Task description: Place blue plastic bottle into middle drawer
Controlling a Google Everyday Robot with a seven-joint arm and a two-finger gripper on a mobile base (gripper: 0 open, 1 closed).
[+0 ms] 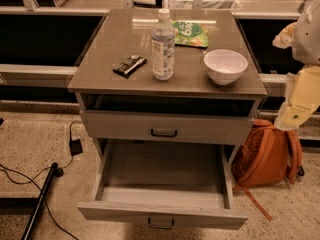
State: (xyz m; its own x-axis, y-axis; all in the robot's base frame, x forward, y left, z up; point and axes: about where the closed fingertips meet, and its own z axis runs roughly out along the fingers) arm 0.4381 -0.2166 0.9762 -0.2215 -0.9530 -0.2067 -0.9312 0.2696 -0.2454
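The blue plastic bottle stands upright on the cabinet top, near the middle, with its white cap on. The middle drawer is the lower one; it is pulled out wide and nothing lies in it. The upper drawer above it is closed. My gripper is at the right edge of the view, up beside the cabinet's right side, to the right of the white bowl and well apart from the bottle. The arm is above it.
A dark snack bar lies left of the bottle and a green chip bag behind it. An orange backpack leans against the cabinet's lower right. Cables and a black pole lie on the floor at left.
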